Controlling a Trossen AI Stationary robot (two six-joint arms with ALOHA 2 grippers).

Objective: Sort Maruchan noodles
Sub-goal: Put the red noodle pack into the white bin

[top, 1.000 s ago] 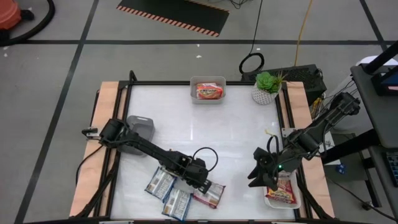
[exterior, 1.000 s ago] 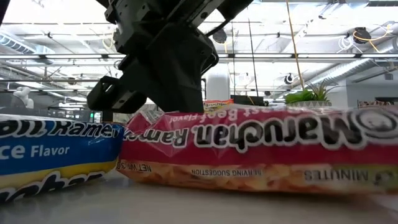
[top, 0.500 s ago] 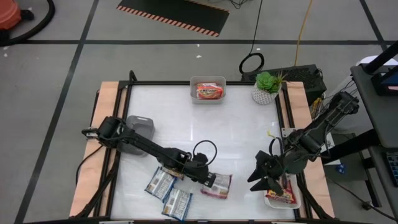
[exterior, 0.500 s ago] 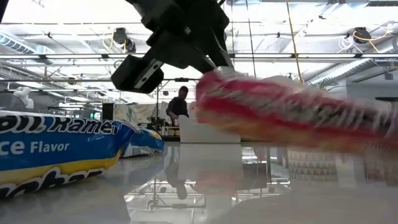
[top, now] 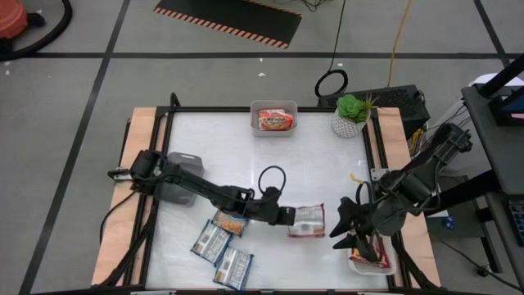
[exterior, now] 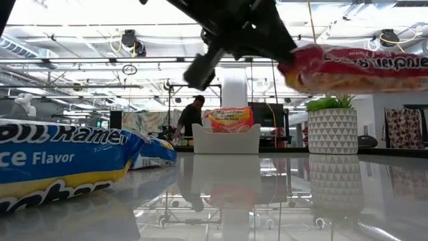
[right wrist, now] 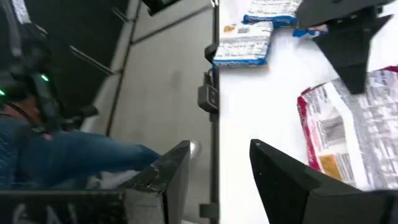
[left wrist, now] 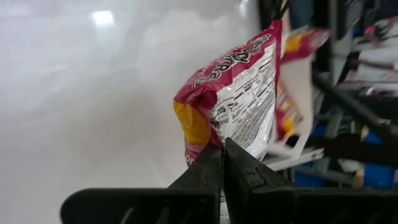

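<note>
Pinching a maroon packet point(top: 308, 221) by its edge, the left gripper point(top: 286, 215) held it above the table mid-front, probably heading to the white tray point(top: 391, 260); right gripper point(top: 350, 235) hovered there, fingers parted, empty.

High view: straight down over the whole table point(top: 270, 164).
Low view: at tabletop height, level across toward the room.
Left wrist view: close behind a maroon packet point(left wrist: 239, 99) (also seen in the high, low and right wrist views).
Right wrist view: looks past its own fingers along the table's near edge.
</note>
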